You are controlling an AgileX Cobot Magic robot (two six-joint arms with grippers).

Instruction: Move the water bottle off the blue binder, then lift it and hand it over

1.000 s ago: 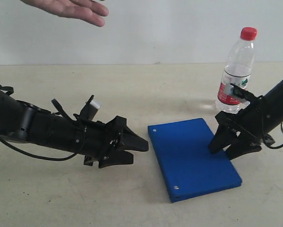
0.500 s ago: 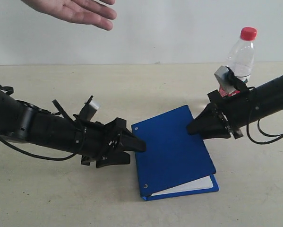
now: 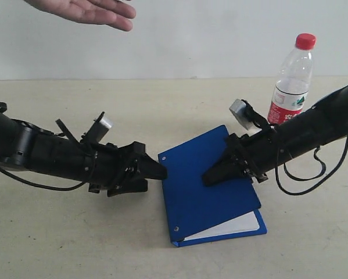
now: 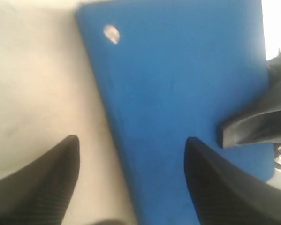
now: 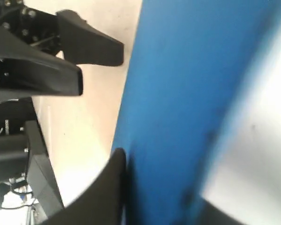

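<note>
Change: the right gripper has slid left over the blue binder, away from the water bottle; the left gripper now reaches the binder's left edge.
Left pincer: released, fingers straddling that edge.
Right pincer: nearly closed.
Bottle: upright on the table, far right, off the binder.
Room: tabletop shows along the binder's near edge.

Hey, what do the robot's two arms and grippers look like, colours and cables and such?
The left arm and right arm are matte black tubes. The left gripper and right gripper are black too, with pointed wedge fingers, ribbed inside. A small grey camera box sits on each wrist; thin black cables loop alongside.
</note>
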